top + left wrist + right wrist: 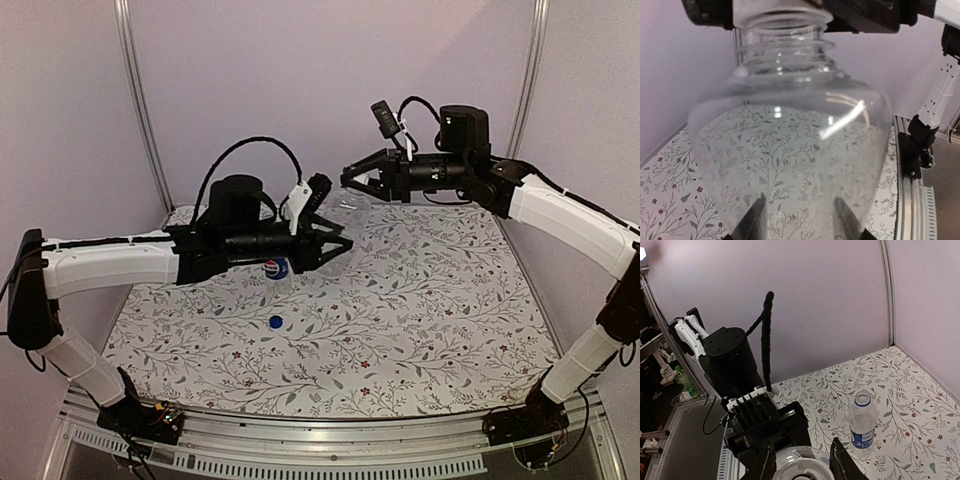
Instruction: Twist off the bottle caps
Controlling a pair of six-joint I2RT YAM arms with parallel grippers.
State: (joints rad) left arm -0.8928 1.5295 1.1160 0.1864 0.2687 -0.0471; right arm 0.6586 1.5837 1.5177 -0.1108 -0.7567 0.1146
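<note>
**Both pincers meet on the plain bottle, held in the air near the table's far edge at 12 o'clock.**
The back wall stands close behind them, and your open room is the flowered table (450,320) from 2 round to 7 o'clock. The left gripper (335,248) is clamped on the body of the plain bottle (790,150), which is clear, unlabelled and roughly upright. The right gripper (801,460) is closed on its white cap (801,472). The Pepsi bottle (862,425) stands upright at 10 o'clock with its neck open. Its blue cap (275,322) lies on the cloth at 8 o'clock, well apart from the near edge.
</note>
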